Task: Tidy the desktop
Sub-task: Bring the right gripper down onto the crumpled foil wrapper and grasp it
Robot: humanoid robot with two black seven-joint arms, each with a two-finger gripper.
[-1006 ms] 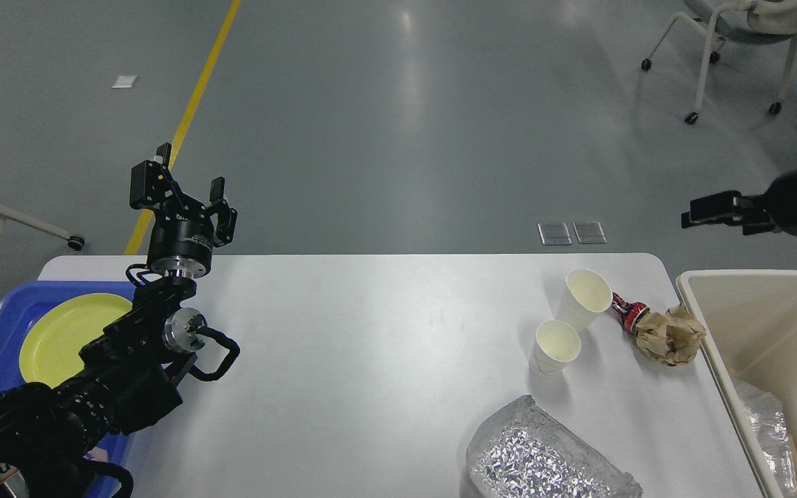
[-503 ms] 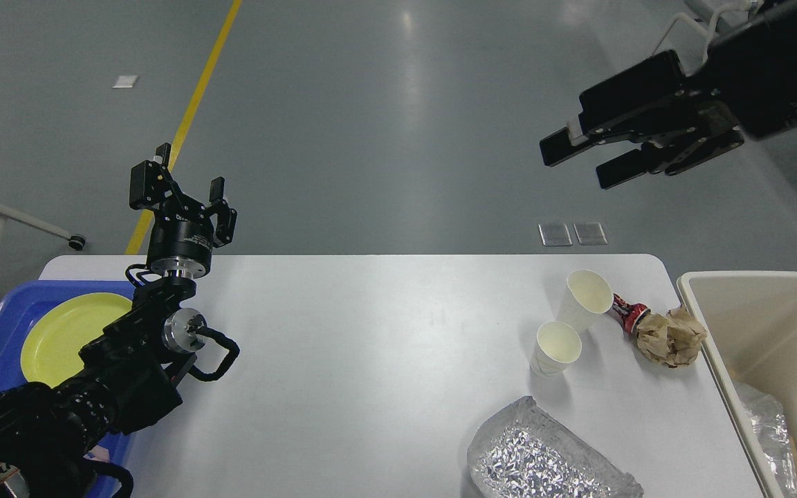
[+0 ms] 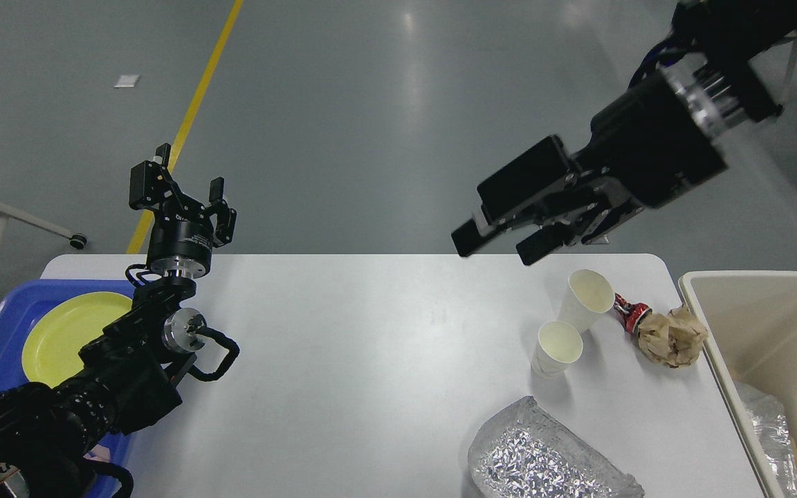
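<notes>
Above the desk [image 3: 371, 360], right gripper [image 3: 499, 249], jaws open and empty, approaches the foil packet; next it must descend. Left gripper [image 3: 180, 197] open, empty.

On the white worktop [image 3: 371, 360] stand two paper cups [image 3: 556, 348], with a crumpled brown paper wad [image 3: 672, 337] just beside them and a foil container [image 3: 544, 460] at the near edge. The right gripper [image 3: 499, 247] hangs above the worktop, fingers [image 3: 471, 238] parted, holding nothing.
</notes>
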